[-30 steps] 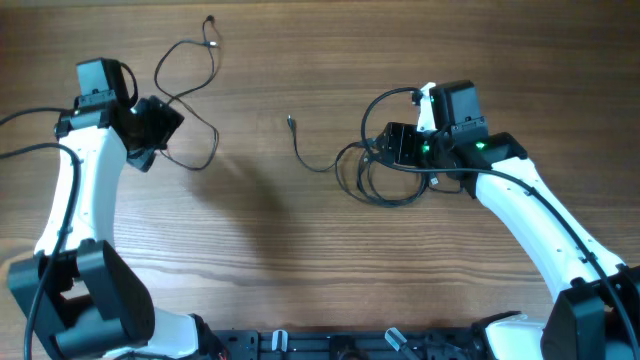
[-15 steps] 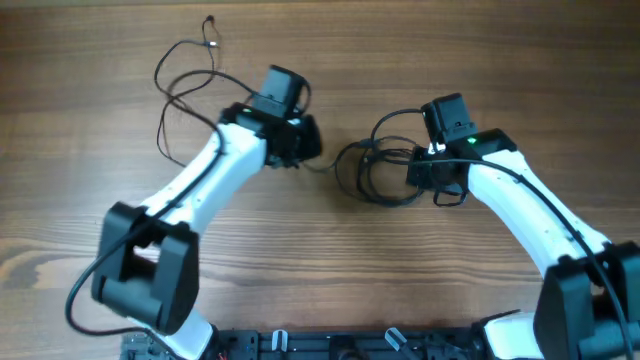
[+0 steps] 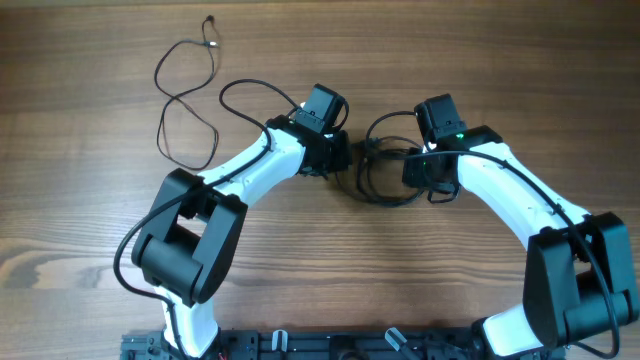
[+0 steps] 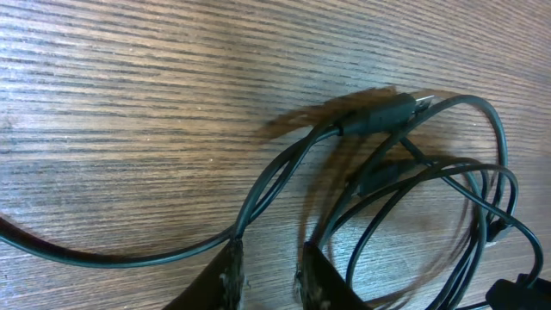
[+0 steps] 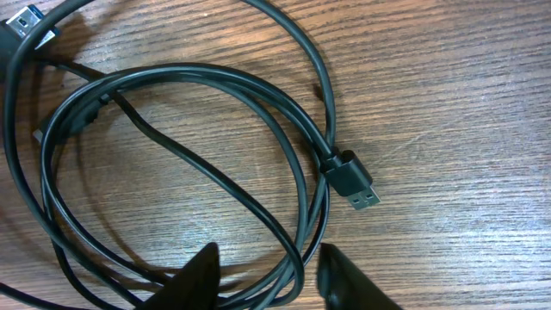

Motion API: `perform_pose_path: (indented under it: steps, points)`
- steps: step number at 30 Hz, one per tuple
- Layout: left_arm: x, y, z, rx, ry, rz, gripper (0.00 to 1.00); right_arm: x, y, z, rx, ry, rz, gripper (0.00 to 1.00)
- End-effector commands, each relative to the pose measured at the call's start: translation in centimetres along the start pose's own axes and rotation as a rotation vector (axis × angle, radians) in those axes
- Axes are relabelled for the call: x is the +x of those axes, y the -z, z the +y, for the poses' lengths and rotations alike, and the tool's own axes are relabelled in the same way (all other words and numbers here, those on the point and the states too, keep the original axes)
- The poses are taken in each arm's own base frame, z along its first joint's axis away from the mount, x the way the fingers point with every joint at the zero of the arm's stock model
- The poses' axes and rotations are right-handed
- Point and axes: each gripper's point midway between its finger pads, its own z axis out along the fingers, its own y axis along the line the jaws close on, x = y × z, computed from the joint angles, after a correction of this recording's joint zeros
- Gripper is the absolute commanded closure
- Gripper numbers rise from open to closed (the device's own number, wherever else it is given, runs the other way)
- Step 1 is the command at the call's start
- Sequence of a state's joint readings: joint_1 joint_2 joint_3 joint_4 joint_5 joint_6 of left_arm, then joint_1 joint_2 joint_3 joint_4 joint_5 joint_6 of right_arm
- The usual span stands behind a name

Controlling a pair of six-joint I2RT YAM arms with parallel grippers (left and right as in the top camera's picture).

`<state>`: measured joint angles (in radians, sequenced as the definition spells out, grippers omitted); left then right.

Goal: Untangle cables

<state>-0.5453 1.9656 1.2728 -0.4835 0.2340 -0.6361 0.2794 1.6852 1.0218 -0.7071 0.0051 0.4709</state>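
Note:
A tangled coil of thin dark cables (image 3: 385,180) lies mid-table between my two grippers. My left gripper (image 3: 343,160) sits at the coil's left edge. In the left wrist view its fingers (image 4: 228,274) stand a narrow gap apart over the coil's edge, and one strand (image 4: 258,194) bends past the left fingertip. My right gripper (image 3: 412,172) is over the coil's right side, and its open jaws straddle several strands (image 5: 293,258) without touching them. A USB plug (image 5: 353,179) lies just beyond. A separate cable (image 3: 185,95) loops loosely at the upper left.
Another plug end (image 4: 387,112) of the coil lies ahead of the left fingers. The loose cable's small plug (image 3: 210,20) is near the table's far edge. Thick arm cable (image 3: 255,90) arcs behind the left wrist. The arm bases (image 3: 180,260) stand at the near edge.
The left arm swung from the far left to the coil's left edge. The right gripper shifted a little down onto the coil's right side. Both pairs of jaws have narrowed.

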Motion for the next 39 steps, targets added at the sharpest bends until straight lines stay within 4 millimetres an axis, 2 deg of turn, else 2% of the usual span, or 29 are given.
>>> perform_pose_path:
  steps: [1, 2, 4, 6, 11, 16, 19, 21, 23, 25, 31, 33, 35, 37, 38, 39]
  points:
    - [0.0, -0.4, -0.3, 0.014, -0.029, 0.008, 0.74, 0.0, -0.5, -0.4, 0.024, 0.002, -0.001, 0.63]
    - [0.2, 0.1, -1.5, 0.083, -0.077, 0.042, 0.64, -0.2, -0.5, -0.3, 0.021, 0.002, -0.006, 0.64]
    - [0.4, 1.9, -3.6, 0.196, -0.095, 0.105, 0.51, -0.3, -0.5, -0.2, 0.018, 0.001, -0.011, 0.71]
    - [0.6, 2.8, -4.6, 0.227, -0.132, 0.133, 0.47, -0.3, -0.5, -0.2, 0.018, 0.007, -0.011, 0.73]
    - [2.5, 1.5, -4.9, 0.205, -0.153, 0.185, 0.44, -0.9, -0.6, 0.1, 0.007, 0.026, -0.034, 0.73]
    - [4.1, -0.8, -5.2, 0.186, -0.157, 0.224, 0.56, -0.9, -1.2, 0.1, 0.007, 0.026, -0.025, 0.74]
    - [3.6, -2.1, -3.7, 0.074, -0.146, 0.167, 0.62, -0.9, -1.2, 0.0, -0.007, 0.015, -0.019, 0.79]
    - [3.1, -2.4, -3.5, 0.031, -0.164, 0.123, 0.66, -1.0, -1.2, 0.2, -0.062, -0.013, 0.003, 0.8]
    - [2.3, -2.6, -3.1, -0.006, -0.176, 0.073, 0.75, -1.0, -1.0, 1.0, -0.148, 0.016, 0.023, 0.81]
    - [2.1, -2.7, -3.1, -0.008, -0.177, 0.063, 0.75, -0.6, -0.9, 1.8, -0.199, 0.049, 0.045, 0.81]
    - [2.9, -3.5, -3.3, -0.014, -0.189, 0.078, 0.72, 0.8, -2.1, 1.2, -0.194, 0.052, 0.061, 0.79]
    - [3.1, -4.1, -3.0, -0.043, -0.199, 0.07, 0.88, 1.1, -2.3, 1.1, -0.192, 0.067, 0.068, 0.79]
    - [3.3, -4.9, -2.2, -0.084, -0.204, 0.067, 0.92, 1.3, -2.3, 1.1, -0.196, 0.061, 0.078, 0.79]
    - [3.2, -4.9, -2.2, -0.082, -0.204, 0.065, 0.96, 1.7, -2.0, 2.0, -0.251, 0.063, 0.099, 0.79]
    - [3.2, -4.9, -2.2, -0.08, -0.205, 0.063, 0.96, 1.7, -2.0, 2.2, -0.258, 0.064, 0.098, 0.83]
    - [3.2, -4.9, -2.2, -0.08, -0.205, 0.064, 0.96, 1.7, -2.0, 2.2, -0.261, 0.065, 0.097, 0.96]
